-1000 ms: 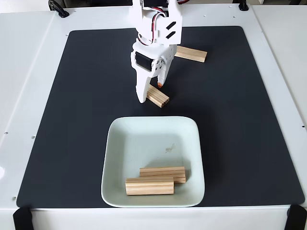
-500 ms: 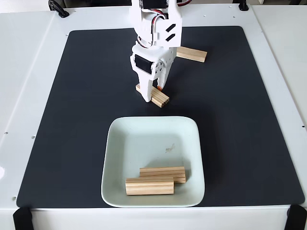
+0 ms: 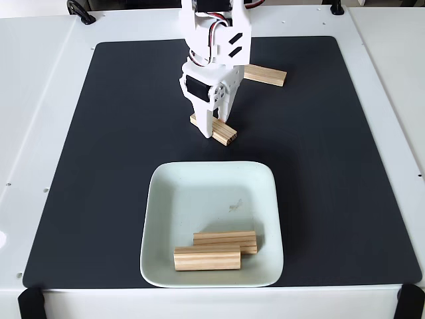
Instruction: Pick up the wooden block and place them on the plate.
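In the fixed view my white gripper points down at the middle of the black mat, its fingers closed across a wooden block that lies at a slant just beyond the plate's far rim. The block's two ends stick out on either side of the fingers. Whether it is off the mat I cannot tell. Another wooden block lies on the mat behind the arm, to the right. The pale mint square plate sits near the front edge and holds two wooden blocks side by side in its front part.
A black mat covers most of the white table. A black cable shows at the far left corner and black clamps sit at the front corners. The mat is bare to the left and right of the plate.
The gripper's fingers have drawn together on the slanted block. The block has shifted slightly, and its left end now shows past the white finger, which has moved in to the right.
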Tool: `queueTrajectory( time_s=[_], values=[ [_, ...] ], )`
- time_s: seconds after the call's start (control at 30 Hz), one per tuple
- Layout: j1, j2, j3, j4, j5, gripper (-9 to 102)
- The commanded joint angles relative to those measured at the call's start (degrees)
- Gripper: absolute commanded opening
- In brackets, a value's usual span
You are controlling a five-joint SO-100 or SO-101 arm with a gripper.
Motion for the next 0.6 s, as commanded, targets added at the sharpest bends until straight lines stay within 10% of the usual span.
queueTrajectory(
  time_s=[0.0,0.57],
  values=[
    [-0.8,7.0,1.6,0.0,-0.7,1],
    [-2.5,43.2,23.3,-10.8,-28.8,0]
  ],
)
